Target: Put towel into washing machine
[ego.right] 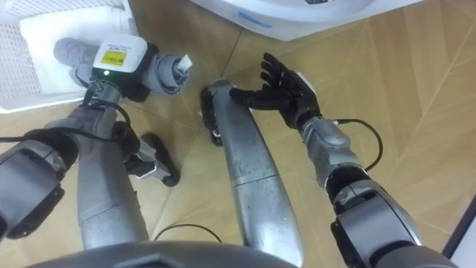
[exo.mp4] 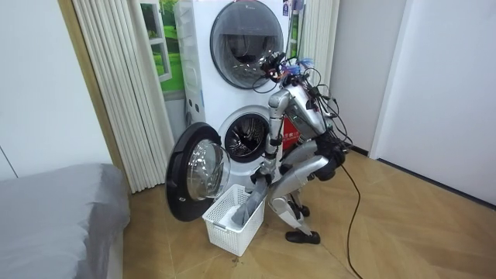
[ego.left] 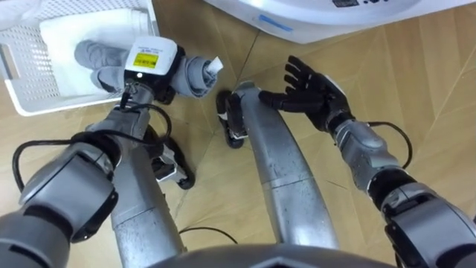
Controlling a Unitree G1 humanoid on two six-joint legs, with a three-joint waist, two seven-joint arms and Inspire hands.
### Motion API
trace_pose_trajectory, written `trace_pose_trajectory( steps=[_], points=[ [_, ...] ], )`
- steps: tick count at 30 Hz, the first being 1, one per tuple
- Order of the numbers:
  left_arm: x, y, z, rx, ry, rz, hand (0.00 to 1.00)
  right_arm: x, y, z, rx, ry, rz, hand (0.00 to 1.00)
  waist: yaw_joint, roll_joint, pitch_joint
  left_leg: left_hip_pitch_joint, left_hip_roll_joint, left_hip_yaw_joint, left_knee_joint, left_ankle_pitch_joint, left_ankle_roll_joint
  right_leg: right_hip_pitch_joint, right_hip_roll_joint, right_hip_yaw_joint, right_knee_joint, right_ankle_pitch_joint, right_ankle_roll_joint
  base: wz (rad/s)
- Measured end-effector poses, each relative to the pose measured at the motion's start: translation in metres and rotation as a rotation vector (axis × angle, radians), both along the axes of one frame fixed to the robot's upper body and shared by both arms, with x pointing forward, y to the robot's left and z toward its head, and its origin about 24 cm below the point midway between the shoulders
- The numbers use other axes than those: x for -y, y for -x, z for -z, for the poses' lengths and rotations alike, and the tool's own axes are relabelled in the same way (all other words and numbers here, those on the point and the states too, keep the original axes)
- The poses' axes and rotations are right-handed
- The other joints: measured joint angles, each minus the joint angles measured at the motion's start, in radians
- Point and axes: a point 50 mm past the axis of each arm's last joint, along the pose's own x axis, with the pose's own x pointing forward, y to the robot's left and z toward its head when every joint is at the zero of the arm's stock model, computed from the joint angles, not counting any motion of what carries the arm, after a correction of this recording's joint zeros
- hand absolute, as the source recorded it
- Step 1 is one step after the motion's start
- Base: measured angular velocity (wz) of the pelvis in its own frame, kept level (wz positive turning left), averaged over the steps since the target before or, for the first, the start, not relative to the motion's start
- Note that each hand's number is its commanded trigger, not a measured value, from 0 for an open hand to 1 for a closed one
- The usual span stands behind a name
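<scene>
You are looking at a room in a home, set up for laundry. A white washing machine (exo.mp4: 248, 139) stands against the wall with its round door (exo.mp4: 194, 174) swung open, and a second round-windowed machine (exo.mp4: 244, 39) sits stacked on top. A white laundry basket (exo.mp4: 229, 221) rests on the wood-plank floor (exo.mp4: 387, 225) just in front. Pale pleated curtains (exo.mp4: 116, 85) hang beside the machines, and a bed (exo.mp4: 54, 209) with a grey cover shows at the room view's left.

- A yellow label (ego.left: 149, 58) sits on the white box (ego.left: 165, 50) on the left arm, well to the left of the right hand (ego.left: 311, 91). Its dark print is too small to read.
- Dark lettering (ego.left: 357, 3) on the washing machine (ego.left: 312, 21), just beyond that hand's fingertips, is cut off at the edge and cannot be read.
</scene>
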Motion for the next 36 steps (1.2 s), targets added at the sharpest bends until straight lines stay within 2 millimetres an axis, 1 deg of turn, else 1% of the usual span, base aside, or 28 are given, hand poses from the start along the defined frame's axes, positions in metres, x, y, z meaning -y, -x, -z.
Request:
trace_pose_trajectory(
  steps=[3,6,9,10,12,14,16,18,20,22,23,24,25,26,27,28,29,30,31,33,36],
  points=[
    [0.006,0.005,0.004,-0.006,0.036,0.027,1.00,0.001,0.006,0.005,-0.015,0.026,-0.002,0.00,0.018,0.000,-0.0001,0.051,0.002,0.012,-0.021,-0.001,-0.002,0.044,0.000,-0.001,-0.016,0.000,0.000,-0.05],
    [0.008,0.013,0.011,-0.024,0.062,0.037,1.00,-0.002,0.012,0.011,-0.039,0.046,-0.023,0.00,0.019,0.001,-0.0011,0.105,0.004,0.020,-0.050,0.001,-0.005,0.094,0.002,0.000,-0.043,0.001,0.000,-0.07],
    [0.009,0.022,0.019,-0.051,0.084,0.048,1.00,0.000,0.025,0.022,-0.091,0.075,-0.012,0.00,0.021,0.002,-0.0013,0.201,0.004,0.024,-0.111,0.006,-0.013,0.194,0.001,-0.007,-0.104,0.003,0.000,-0.05],
    [0.009,0.022,0.019,-0.053,0.088,0.048,1.00,0.001,0.027,0.024,-0.100,0.081,-0.009,0.00,0.022,0.004,-0.0016,0.218,0.003,0.026,-0.126,0.008,-0.016,0.211,0.001,-0.008,-0.119,0.006,0.001,-0.08],
    [0.006,0.023,0.019,-0.048,0.093,0.046,1.00,0.007,0.038,0.031,-0.136,0.105,-0.004,0.00,0.033,0.007,-0.0035,0.287,0.002,0.045,-0.194,0.024,-0.015,0.277,-0.002,-0.013,-0.182,0.019,0.004,-0.12],
    [0.005,0.024,0.019,-0.042,0.103,0.034,1.00,0.009,0.044,0.036,-0.164,0.117,-0.001,0.00,0.046,0.013,-0.0055,0.347,0.003,0.057,-0.244,0.031,-0.020,0.334,-0.001,-0.019,-0.233,0.028,0.004,-0.16],
    [0.002,0.025,0.019,-0.025,0.125,0.014,1.00,0.010,0.050,0.040,-0.186,0.126,-0.007,0.00,0.049,0.017,-0.0079,0.399,0.000,0.071,-0.294,0.042,-0.021,0.385,-0.002,-0.020,-0.277,0.033,0.007,-0.09],
    [-0.003,0.022,0.014,0.011,0.167,-0.028,1.00,0.012,0.055,0.044,-0.212,0.150,-0.014,0.00,0.065,0.019,-0.0089,0.457,-0.001,0.089,-0.348,0.055,-0.022,0.437,-0.001,-0.019,-0.325,0.039,0.008,-0.10],
    [-0.006,0.021,0.011,0.043,0.203,-0.067,1.00,0.012,0.057,0.045,-0.220,0.176,-0.030,0.00,0.072,0.023,-0.0096,0.495,-0.003,0.093,-0.378,0.065,-0.027,0.477,-0.004,-0.019,-0.353,0.041,0.010,-0.03],
    [-0.011,0.020,0.009,0.059,0.231,-0.103,1.00,0.010,0.058,0.046,-0.219,0.216,-0.071,0.00,0.072,0.027,-0.0106,0.530,-0.007,0.093,-0.409,0.074,-0.029,0.516,-0.006,-0.024,-0.382,0.044,0.012,0.10],
    [-0.013,0.020,0.008,0.071,0.256,-0.127,1.00,0.010,0.058,0.046,-0.217,0.236,-0.090,0.00,0.068,0.028,-0.0111,0.551,-0.017,0.092,-0.436,0.082,-0.030,0.539,-0.022,-0.045,-0.398,0.046,0.010,0.16],
    [-0.013,0.021,0.008,0.077,0.285,-0.145,1.00,0.011,0.059,0.047,-0.221,0.254,-0.100,0.00,0.069,0.030,-0.0113,0.572,-0.029,0.092,-0.465,0.096,-0.028,0.562,-0.033,-0.053,-0.421,0.050,0.010,0.17],
    [-0.013,0.022,0.008,0.080,0.299,-0.150,1.00,0.011,0.060,0.047,-0.224,0.263,-0.103,0.00,0.069,0.031,-0.0110,0.584,-0.034,0.092,-0.481,0.104,-0.028,0.574,-0.036,-0.053,-0.435,0.054,0.013,0.14],
    [-0.012,0.023,0.008,0.082,0.322,-0.153,1.00,0.012,0.060,0.048,-0.225,0.277,-0.113,0.00,0.072,0.039,-0.0111,0.600,-0.036,0.092,-0.512,0.116,-0.025,0.595,-0.037,-0.060,-0.469,0.069,0.015,0.05],
    [-0.011,0.024,0.009,0.080,0.333,-0.155,1.00,0.012,0.060,0.048,-0.226,0.280,-0.117,0.00,0.077,0.047,-0.0108,0.619,-0.036,0.094,-0.541,0.126,-0.026,0.618,-0.035,-0.071,-0.506,0.085,0.014,0.00],
    [-0.011,0.025,0.010,0.075,0.335,-0.153,1.00,0.011,0.060,0.048,-0.226,0.280,-0.118,0.00,0.080,0.050,-0.0105,0.627,-0.036,0.093,-0.553,0.133,-0.026,0.630,-0.034,-0.074,-0.524,0.093,0.013,-0.08],
    [-0.009,0.026,0.011,0.064,0.344,-0.151,1.00,0.011,0.060,0.048,-0.225,0.285,-0.125,0.00,0.086,0.053,-0.0118,0.645,-0.037,0.093,-0.577,0.148,-0.025,0.653,-0.033,-0.076,-0.556,0.107,0.015,-0.07],
    [-0.006,0.027,0.011,0.064,0.364,-0.148,1.00,0.011,0.060,0.048,-0.225,0.291,-0.131,0.00,0.087,0.055,-0.0122,0.662,-0.049,0.092,-0.606,0.161,-0.023,0.670,-0.037,-0.080,-0.577,0.120,0.015,-0.04],
    [-0.004,0.027,0.011,0.065,0.383,-0.150,1.00,0.011,0.061,0.048,-0.225,0.293,-0.134,0.00,0.087,0.055,-0.0123,0.671,-0.052,0.094,-0.623,0.166,-0.022,0.678,-0.041,-0.082,-0.589,0.126,0.017,0.03],
    [0.003,0.027,0.010,0.064,0.453,-0.156,1.00,0.010,0.061,0.048,-0.224,0.297,-0.141,0.00,0.090,0.055,-0.0124,0.695,-0.064,0.104,-0.664,0.182,-0.015,0.696,-0.050,-0.082,-0.617,0.140,0.022,0.06],
    [0.020,0.027,0.006,0.042,0.627,-0.176,1.00,0.010,0.057,0.046,-0.218,0.301,-0.145,0.00,0.099,0.056,-0.0133,0.727,-0.095,0.113,-0.730,0.220,0.000,0.723,-0.072,-0.089,-0.662,0.169,0.029,0.04]
  ],
)
